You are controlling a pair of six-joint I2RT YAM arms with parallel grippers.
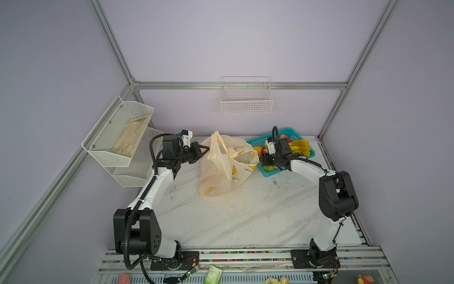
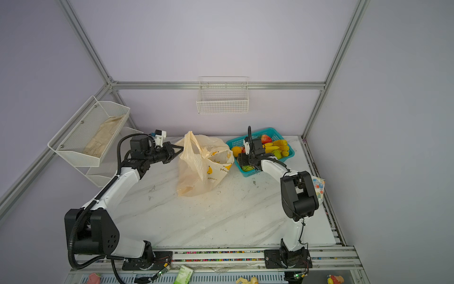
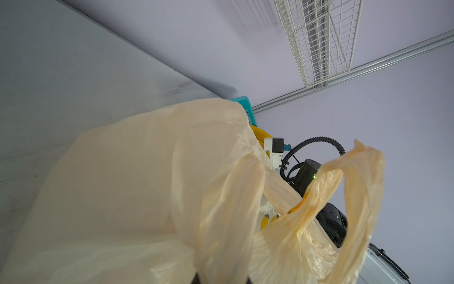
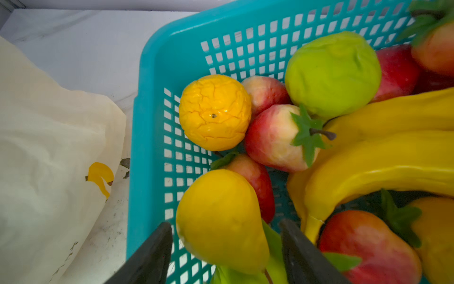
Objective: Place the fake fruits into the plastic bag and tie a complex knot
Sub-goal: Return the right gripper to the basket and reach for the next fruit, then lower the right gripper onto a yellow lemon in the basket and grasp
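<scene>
The cream plastic bag (image 1: 221, 169) (image 2: 196, 172) lies slumped on the marble table, its mouth facing the teal basket (image 1: 287, 130) (image 4: 152, 73). My left gripper (image 1: 205, 148) (image 3: 222, 280) is shut on the bag's left handle strip and holds it up. The other handle loop (image 3: 356, 196) hangs free. The fake fruits fill the basket: an orange (image 4: 215, 113), strawberries (image 4: 272, 137), a green fruit (image 4: 331, 73) and bananas (image 4: 380, 159). My right gripper (image 4: 226, 225) is down in the basket, open, its fingers either side of a yellow pear (image 4: 218, 196). No knot shows.
A white wire basket (image 1: 247, 103) hangs on the back wall. A white mesh shelf (image 1: 118, 137) holding a beige cloth is fixed at the left, close to my left arm. The basket stands in the table's back right corner, touching the bag.
</scene>
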